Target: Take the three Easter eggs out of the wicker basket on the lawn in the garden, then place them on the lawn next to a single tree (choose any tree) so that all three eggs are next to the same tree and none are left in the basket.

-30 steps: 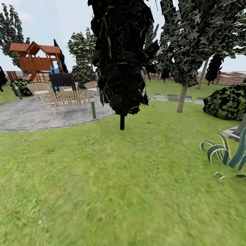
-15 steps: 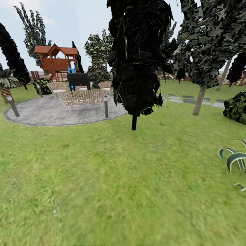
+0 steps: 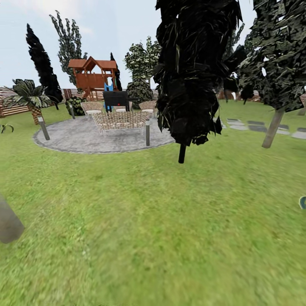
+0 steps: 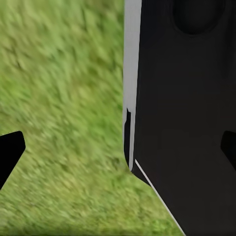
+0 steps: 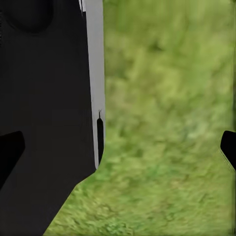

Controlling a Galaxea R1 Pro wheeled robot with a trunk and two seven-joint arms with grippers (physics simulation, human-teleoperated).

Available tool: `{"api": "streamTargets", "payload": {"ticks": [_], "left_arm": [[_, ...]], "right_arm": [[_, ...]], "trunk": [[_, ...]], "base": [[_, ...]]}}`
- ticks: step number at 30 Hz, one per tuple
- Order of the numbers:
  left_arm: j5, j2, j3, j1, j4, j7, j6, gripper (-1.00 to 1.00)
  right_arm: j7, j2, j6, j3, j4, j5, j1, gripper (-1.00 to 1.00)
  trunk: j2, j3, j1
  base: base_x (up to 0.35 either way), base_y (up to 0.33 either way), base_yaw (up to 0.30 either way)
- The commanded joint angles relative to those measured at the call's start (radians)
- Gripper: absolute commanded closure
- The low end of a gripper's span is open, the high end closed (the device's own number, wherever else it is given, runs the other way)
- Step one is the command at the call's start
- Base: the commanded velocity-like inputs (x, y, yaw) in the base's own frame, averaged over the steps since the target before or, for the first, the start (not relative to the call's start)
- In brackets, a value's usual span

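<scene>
The lawn [image 3: 161,221] spreads wide and green in front of me in the head view. At the right stands a tree [image 3: 271,129] with a leaning grey-brown trunk and a leafy canopy. The Easter eggs and the wicker basket are out of view. Over blurred grass, my left gripper [image 4: 118,150] is open, its dark fingertips [image 4: 11,150] far apart with nothing between them. My right gripper [image 5: 118,147] is open too, with only grass and a black panel of my own body between its fingertips [image 5: 228,147].
An all-black tree [image 3: 193,72] on a thin stem rises straight ahead. Behind it to the left lie a grey paved patio [image 3: 80,136] with wicker chairs [image 3: 121,120], short posts and a wooden playset [image 3: 93,76]. A palm [image 3: 29,95] and a blurred grey trunk [image 3: 8,223] stand left.
The camera has turned to the left, so the whole scene has slid right. The palm and the blurred grey trunk have come in at the left; the striped plant has almost left at the right.
</scene>
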Motion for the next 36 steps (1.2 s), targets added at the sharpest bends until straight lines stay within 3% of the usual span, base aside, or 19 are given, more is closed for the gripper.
{"api": "streamTargets", "payload": {"ticks": [1, 17, 29, 36], "left_arm": [[0.0, 0.0, 0.001, 0.001, -0.002, -0.001, 0.001, -1.0], [0.0, 0.0, 0.001, 0.001, -0.002, -0.001, 0.001, -1.0], [0.002, 0.0, 0.002, 0.001, -0.003, -0.001, 0.002, -1.0], [0.002, 0.0, 0.001, 0.001, -0.003, -0.001, 0.002, -1.0]], "right_arm": [[-0.001, 0.0, 0.0, 0.001, 0.002, 0.0, -0.001, -1.0], [-0.001, -0.001, 0.0, 0.003, 0.002, 0.002, -0.001, -1.0], [0.002, -0.003, 0.0, 0.007, 0.003, 0.011, -0.001, -1.0], [0.0, -0.002, -0.001, 0.007, 0.004, 0.012, -0.001, -1.0]], "trunk": [[0.0, -0.001, 0.0], [0.0, -0.001, 0.0], [0.0, -0.001, 0.0], [0.0, -0.001, 0.0]], "base": [[0.0, 0.0, 0.255], [0.0, 0.0, 0.248], [0.01, 0.0, 0.021], [0.3, 0.0, 0.0]]}}
